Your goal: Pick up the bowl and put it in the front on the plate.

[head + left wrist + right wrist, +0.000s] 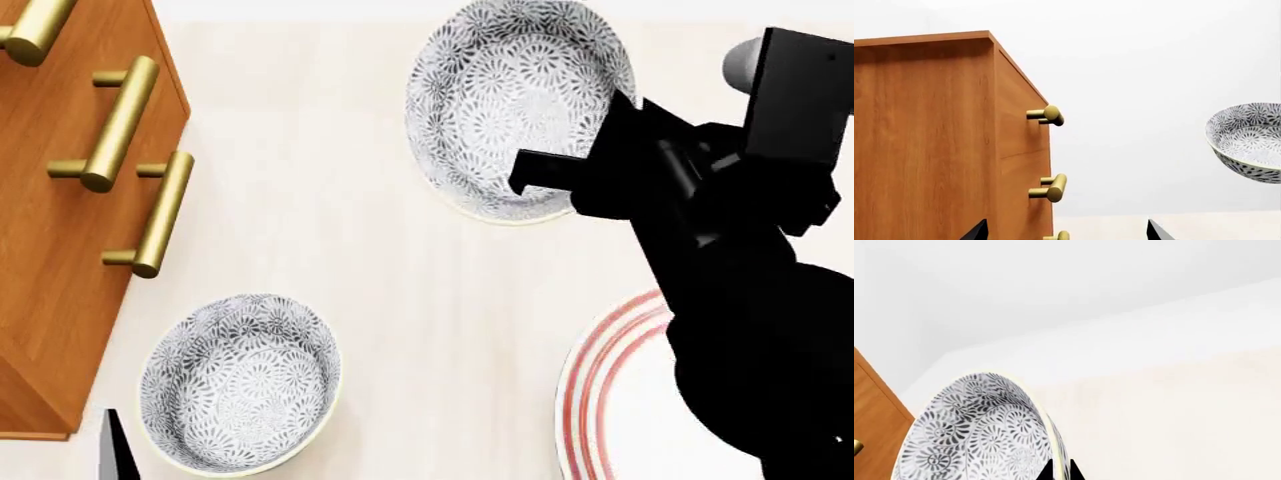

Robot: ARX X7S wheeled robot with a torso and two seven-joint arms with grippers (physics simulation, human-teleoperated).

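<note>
The bowl (514,105), white with a dense grey-blue floral pattern, hangs tilted above the table. My right gripper (554,180) is shut on its rim. In the right wrist view the bowl (974,435) fills the lower left, and the two black fingertips of the right gripper (1059,473) pinch its rim. The left wrist view shows the bowl (1247,142) in the air against the white wall. The plate (621,390), white with red rings, lies at the lower right, mostly hidden under my right arm. My left gripper (1067,235) is open and holds nothing.
A second patterned bowl (240,380) sits on the pale table near my left fingertip (114,450). A wooden drawer chest (54,250) with brass handles (120,125) stands at the left, and it also fills the left part of the left wrist view (934,140).
</note>
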